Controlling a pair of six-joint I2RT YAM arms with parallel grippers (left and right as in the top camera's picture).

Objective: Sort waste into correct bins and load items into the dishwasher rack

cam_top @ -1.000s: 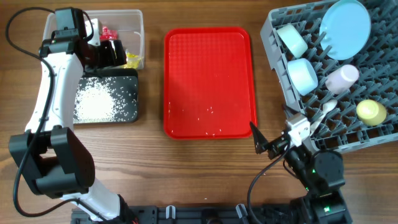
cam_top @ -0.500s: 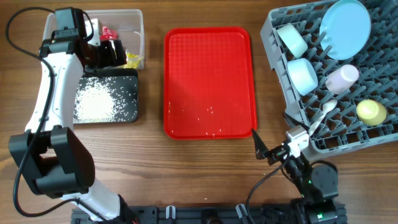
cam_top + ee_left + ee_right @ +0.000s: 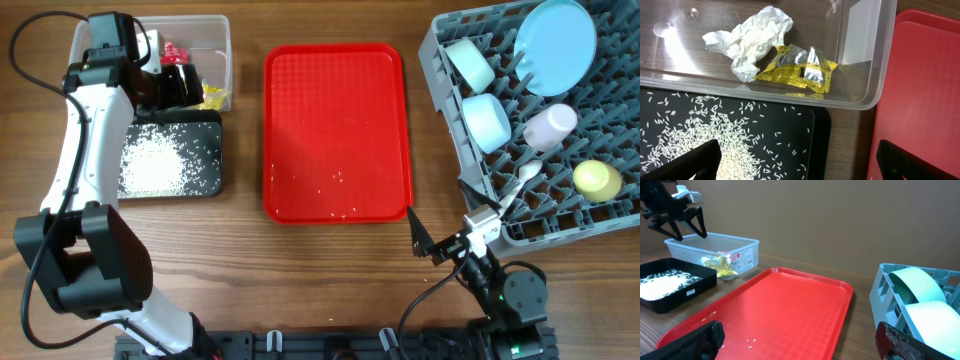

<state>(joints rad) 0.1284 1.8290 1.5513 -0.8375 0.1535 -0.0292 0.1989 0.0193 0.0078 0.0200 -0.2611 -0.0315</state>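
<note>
The clear tub (image 3: 225, 60) at back left holds white (image 3: 752, 40), yellow (image 3: 795, 70) and red (image 3: 178, 50) wrappers. The black tray (image 3: 205, 125) in front of it holds a pile of rice grains (image 3: 150, 165). The grey rack (image 3: 625, 120) at right holds two blue bowls (image 3: 470, 62) (image 3: 487, 120), the blue plate (image 3: 555, 45), a pink cup (image 3: 550, 125), a yellow cup (image 3: 597, 180) and white cutlery (image 3: 520, 180). My left gripper (image 3: 180, 85) hangs open and empty over the tub's front edge. My right gripper (image 3: 425, 238) is open and empty near the red tray's front right corner.
The flat red tray (image 3: 335, 130) lies in the middle with a few loose grains (image 3: 335, 178) near its front. Bare wood table surrounds it. The right arm's base sits at the front edge, just in front of the rack.
My right gripper has drawn back a little toward the front edge of the table. The left arm has not moved.
</note>
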